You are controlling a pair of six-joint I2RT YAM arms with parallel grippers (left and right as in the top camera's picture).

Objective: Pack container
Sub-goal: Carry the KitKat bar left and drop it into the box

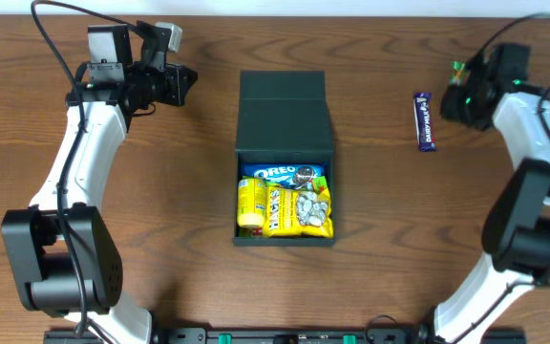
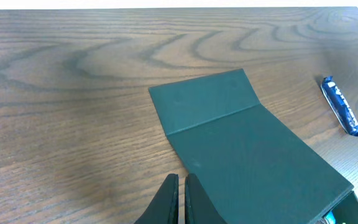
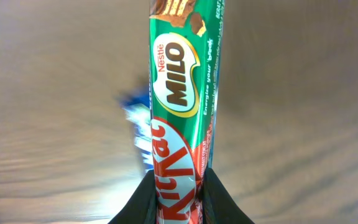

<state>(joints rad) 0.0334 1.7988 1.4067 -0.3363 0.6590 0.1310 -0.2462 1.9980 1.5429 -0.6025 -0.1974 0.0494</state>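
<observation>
The table [image 1: 160, 239] lies bare wood around the box [image 1: 285, 241]. There is wide open room at 9 o'clock and at 3 o'clock of it, and a clear strip toward 6 o'clock before the arm bases. The far table edge runs close behind the lid [image 1: 285, 113] at 12 o'clock.

A Dairy Milk bar [image 1: 426, 121] lies flat at 2 o'clock of the box, well apart from it and near the right claw [image 1: 453, 94]. That claw is clamped on a green KitKat bar [image 3: 185, 93], which stands out long past the fingers. The left claw [image 1: 184, 84] hangs at 10 o'clock of the box, off the lid's left edge. Its fingers [image 2: 170, 193] are drawn narrow with only a slit between them, and they hold nothing.

The box sits mid-table, matte dark green and roughly square. Its lid is folded back flat on the wood with one crease across it. Inside, an Oreo pack [image 1: 285, 174] lies along the 12 o'clock wall, with yellow packs [image 1: 289, 212] below it filling the rest.
</observation>
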